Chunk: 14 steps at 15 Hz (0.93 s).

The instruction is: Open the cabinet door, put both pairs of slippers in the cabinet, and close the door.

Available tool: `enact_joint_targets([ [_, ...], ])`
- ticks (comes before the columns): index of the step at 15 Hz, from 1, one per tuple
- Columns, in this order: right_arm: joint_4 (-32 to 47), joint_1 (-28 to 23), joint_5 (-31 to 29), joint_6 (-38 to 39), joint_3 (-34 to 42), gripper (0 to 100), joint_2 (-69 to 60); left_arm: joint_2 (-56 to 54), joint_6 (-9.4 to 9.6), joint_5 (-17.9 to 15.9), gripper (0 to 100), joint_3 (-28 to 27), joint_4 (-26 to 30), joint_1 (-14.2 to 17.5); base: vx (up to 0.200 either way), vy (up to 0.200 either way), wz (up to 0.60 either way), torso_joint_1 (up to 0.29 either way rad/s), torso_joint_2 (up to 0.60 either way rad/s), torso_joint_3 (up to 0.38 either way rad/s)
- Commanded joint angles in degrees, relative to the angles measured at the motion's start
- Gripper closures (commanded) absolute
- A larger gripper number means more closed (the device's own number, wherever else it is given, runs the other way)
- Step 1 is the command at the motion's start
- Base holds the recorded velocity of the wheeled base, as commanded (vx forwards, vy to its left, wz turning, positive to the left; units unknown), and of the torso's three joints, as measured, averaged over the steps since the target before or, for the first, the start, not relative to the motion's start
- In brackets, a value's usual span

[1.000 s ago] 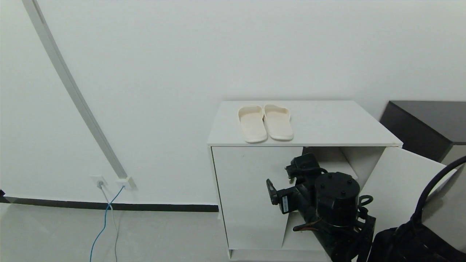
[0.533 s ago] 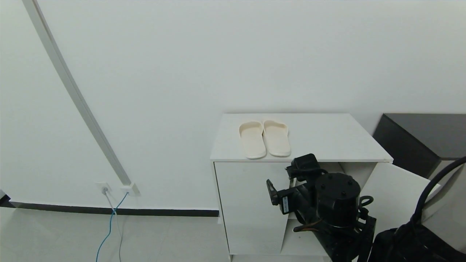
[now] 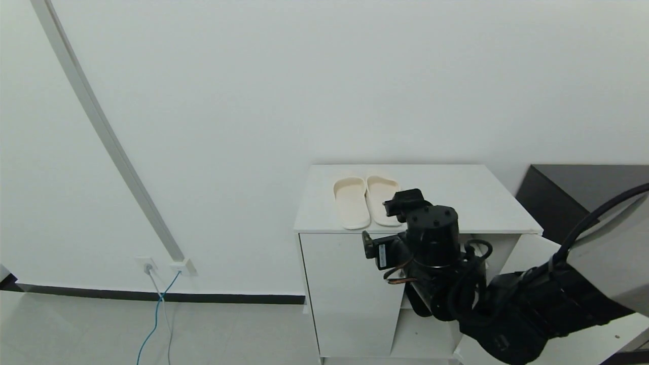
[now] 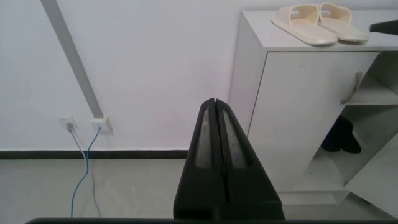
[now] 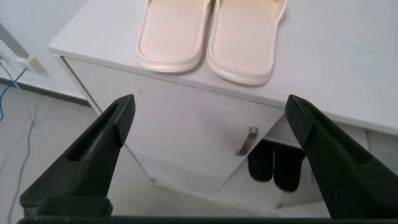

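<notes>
A cream pair of slippers lies side by side on top of the white cabinet. The cabinet's right door stands swung out; its left door is shut, with a handle at its inner edge. A dark pair of slippers sits on a shelf inside the open half. My right gripper is open, hovering in front of the cabinet's top front edge, just short of the cream pair. My left gripper is shut and empty, in front and to the left of the cabinet, at about the height of its top.
A black cabinet stands just right of the white one. On the wall to the left run a slanted grey conduit and sockets with cables hanging to the floor. Bare floor lies left of the cabinet.
The head camera has shifted, so the cabinet sits lower in the picture. My right arm has moved slightly, its gripper staying at about the same height.
</notes>
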Motion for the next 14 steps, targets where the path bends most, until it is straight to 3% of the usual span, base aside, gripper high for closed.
enact_joint_targets([
  [1, 9.2, 0.3, -0.5, 5.2, -7.8, 0, -2.1, 0.0, 0.04, 0.0, 100, 0.0, 0.0, 0.0, 0.000, 0.000, 0.00, 0.000, 0.00, 0.000],
  [3, 15.5, 0.7, -0.4, 9.2, -10.9, 0, -3.5, 0.0, 0.04, 0.0, 100, 0.0, 0.0, 0.0, 0.000, 0.000, 0.00, 0.000, 0.00, 0.000],
  [6, 17.9, 1.4, -0.4, 9.8, -11.6, 0, -3.3, 0.0, 0.13, -0.2, 100, 0.0, 0.0, 0.0, 0.000, 0.000, 0.00, 0.000, 0.00, 0.000],
  [14, 16.7, 2.1, -0.5, 9.8, -9.4, 0, 0.6, 0.0, 0.04, -0.2, 100, 0.0, 0.0, 0.0, 0.200, 0.000, 0.00, 0.002, 0.00, 0.000],
])
